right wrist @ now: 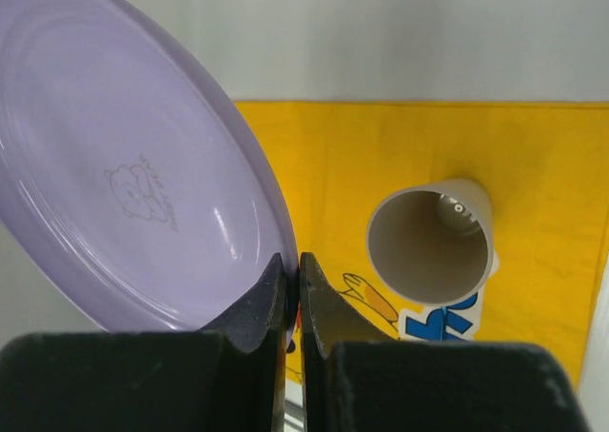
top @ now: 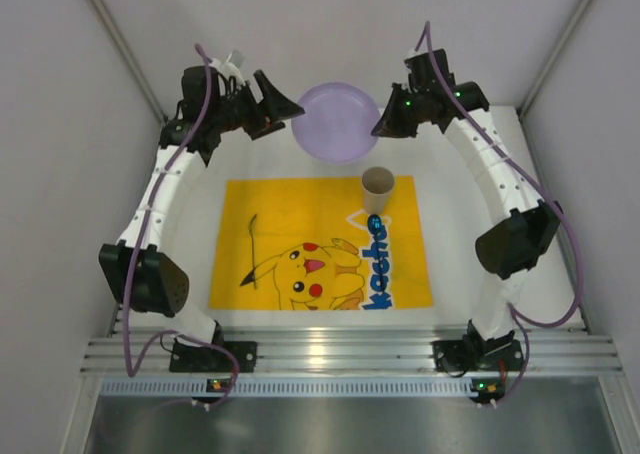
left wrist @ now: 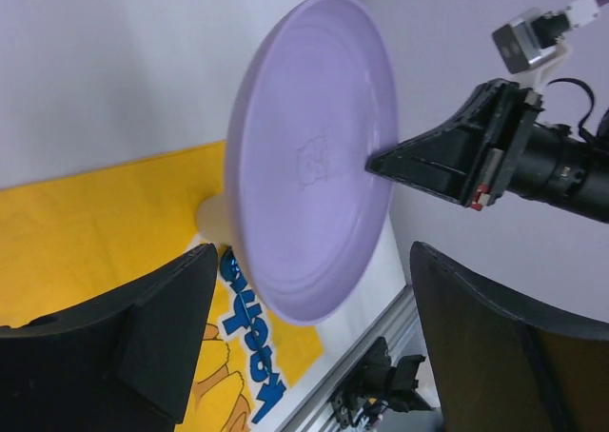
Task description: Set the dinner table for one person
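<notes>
My right gripper (top: 385,124) (right wrist: 293,261) is shut on the right rim of a lilac plate (top: 337,122) (right wrist: 124,166) (left wrist: 314,166). It holds the plate tilted above the back of the white dinner table (top: 445,224). At the plate's left rim, my left gripper (top: 285,114) (left wrist: 312,261) is open, its fingers wide apart and not touching the plate. A beige paper cup (top: 377,186) (right wrist: 433,242) stands upright on the yellow Pikachu mat (top: 300,224), near its back right corner. A thin grey utensil (top: 252,249) lies on the mat's left side.
A ribbed aluminium rail (top: 340,354) runs along the near edge, with both arm bases on it. Grey walls close in the back and both sides of the table.
</notes>
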Controlling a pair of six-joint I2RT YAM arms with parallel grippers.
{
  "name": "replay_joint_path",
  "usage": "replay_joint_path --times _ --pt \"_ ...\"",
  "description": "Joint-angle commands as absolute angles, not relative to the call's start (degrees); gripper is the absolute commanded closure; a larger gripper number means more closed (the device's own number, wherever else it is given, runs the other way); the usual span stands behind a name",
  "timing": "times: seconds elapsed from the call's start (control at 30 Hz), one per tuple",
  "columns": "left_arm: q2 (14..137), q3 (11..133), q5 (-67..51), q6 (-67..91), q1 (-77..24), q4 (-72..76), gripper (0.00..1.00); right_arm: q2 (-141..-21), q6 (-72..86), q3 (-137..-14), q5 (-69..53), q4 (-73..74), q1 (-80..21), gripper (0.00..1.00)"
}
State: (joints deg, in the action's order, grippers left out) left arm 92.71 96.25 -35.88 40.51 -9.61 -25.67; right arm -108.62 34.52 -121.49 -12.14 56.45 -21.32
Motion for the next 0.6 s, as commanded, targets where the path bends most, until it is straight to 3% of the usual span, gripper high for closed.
replay_joint_path --times 0.0,0.4,0.53,0.57 --pt "90.18 95.80 -39.38 43.33 -9.84 -18.72 0.13 -106.17 34.80 -122.87 -13.18 55.81 -22.59 1.00" --pt "90.09 90.35 -35.07 41.05 -10.55 -19.77 0.17 -105.38 36.21 -124.37 -18.10 56.95 -22.59 1.00" --pt "91.05 90.26 -35.33 41.40 -10.72 -18.90 0.67 -105.73 36.56 -124.36 -21.18 56.78 -22.85 1.00" --pt "91.23 90.44 -35.33 41.92 -11.07 -18.37 0.97 -105.82 36.30 -124.28 -21.96 56.69 -23.29 1.00"
